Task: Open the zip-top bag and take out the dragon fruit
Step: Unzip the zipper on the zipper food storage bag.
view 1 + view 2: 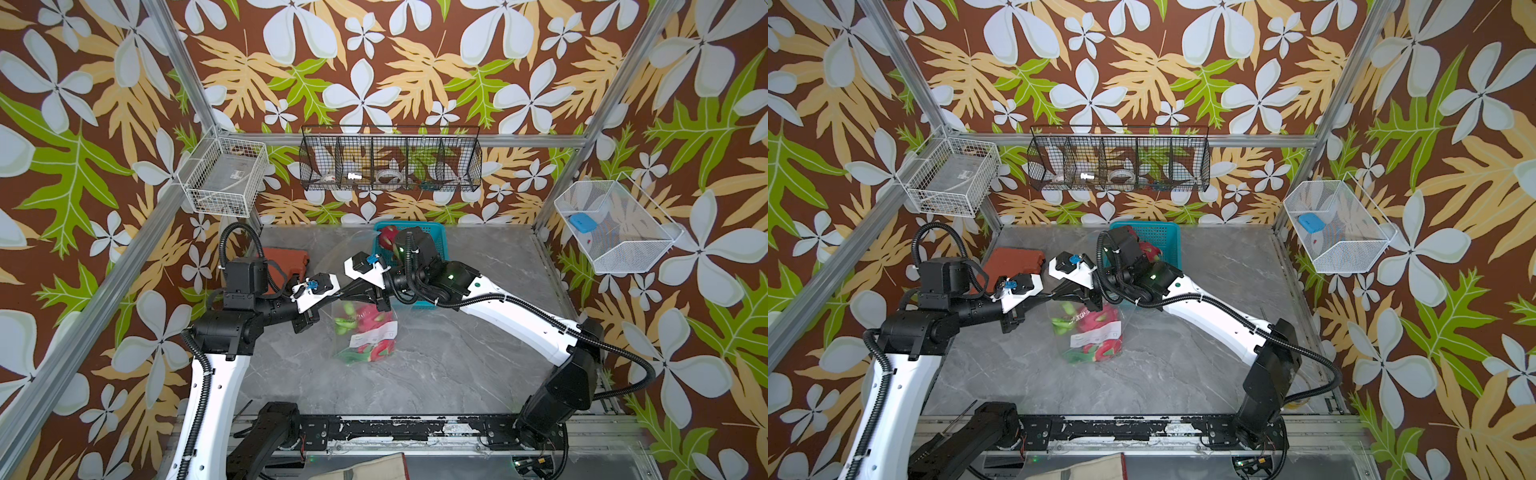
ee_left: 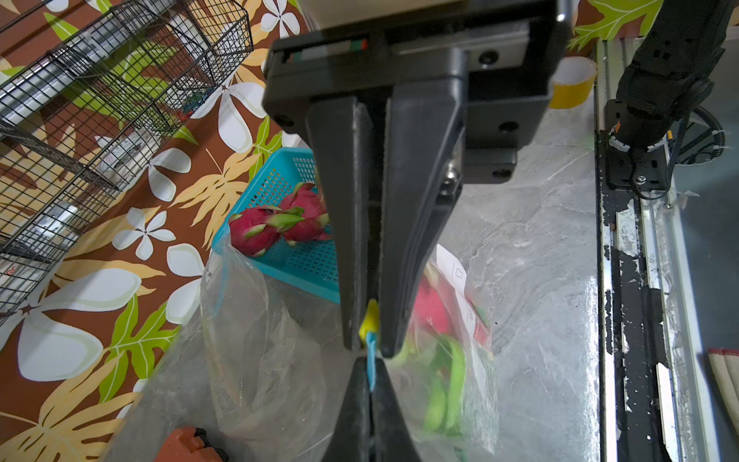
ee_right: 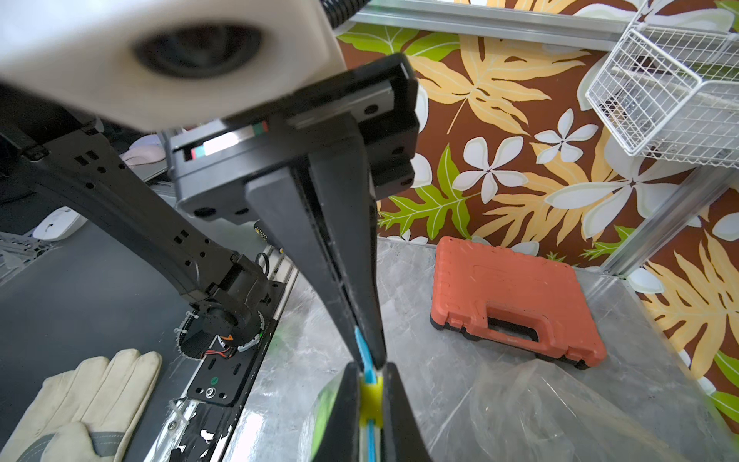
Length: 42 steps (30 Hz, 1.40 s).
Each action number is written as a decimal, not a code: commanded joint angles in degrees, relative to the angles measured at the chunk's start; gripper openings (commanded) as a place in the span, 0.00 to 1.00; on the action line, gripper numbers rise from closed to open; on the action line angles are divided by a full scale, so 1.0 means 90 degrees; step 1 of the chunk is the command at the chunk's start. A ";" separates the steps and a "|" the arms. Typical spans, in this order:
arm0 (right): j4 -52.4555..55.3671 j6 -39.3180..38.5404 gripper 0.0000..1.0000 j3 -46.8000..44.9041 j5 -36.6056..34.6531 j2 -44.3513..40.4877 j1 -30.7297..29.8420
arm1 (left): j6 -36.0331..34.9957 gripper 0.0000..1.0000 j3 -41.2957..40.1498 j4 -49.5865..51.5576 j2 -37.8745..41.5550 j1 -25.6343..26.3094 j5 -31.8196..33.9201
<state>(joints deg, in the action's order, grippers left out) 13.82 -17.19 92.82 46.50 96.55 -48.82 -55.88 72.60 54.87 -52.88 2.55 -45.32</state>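
A clear zip-top bag lies mid-table, and magenta, green-scaled dragon fruit show through it. More dragon fruit sit in the blue basket behind it. Both grippers meet tip to tip at the bag's raised mouth. My left gripper is shut on the blue zip strip. Facing it, my right gripper is shut on the yellow slider of the same strip. In both top views the fingers of both grippers hide the zip.
An orange tool case lies at the back left of the table, close to the bag's loose plastic. Wire baskets hang on the walls. A pale work glove lies beyond the front rail. A yellow tape roll stands near the right arm's base.
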 commanded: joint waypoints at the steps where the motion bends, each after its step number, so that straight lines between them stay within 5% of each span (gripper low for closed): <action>1: 0.0377 -0.0217 0.00 -0.0161 -0.0118 -0.0210 0.0279 | -0.0074 0.00 -0.0047 -0.0234 0.0065 -0.0019 0.0478; 18: 0.0516 -0.0203 0.00 -0.1719 -0.0796 -0.1627 0.0898 | -0.0393 0.00 -0.0272 -0.0778 -0.0027 -0.0019 0.2968; 42: 0.1071 0.0283 0.00 -0.2908 -0.1964 -0.3101 0.1069 | -0.0679 0.00 -0.0286 -0.1110 -0.0203 -0.0020 0.4225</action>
<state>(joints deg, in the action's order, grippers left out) 20.88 -15.44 67.75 31.09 69.93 -39.40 -61.84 69.56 46.65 -54.50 2.59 -13.82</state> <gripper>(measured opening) 0.085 0.050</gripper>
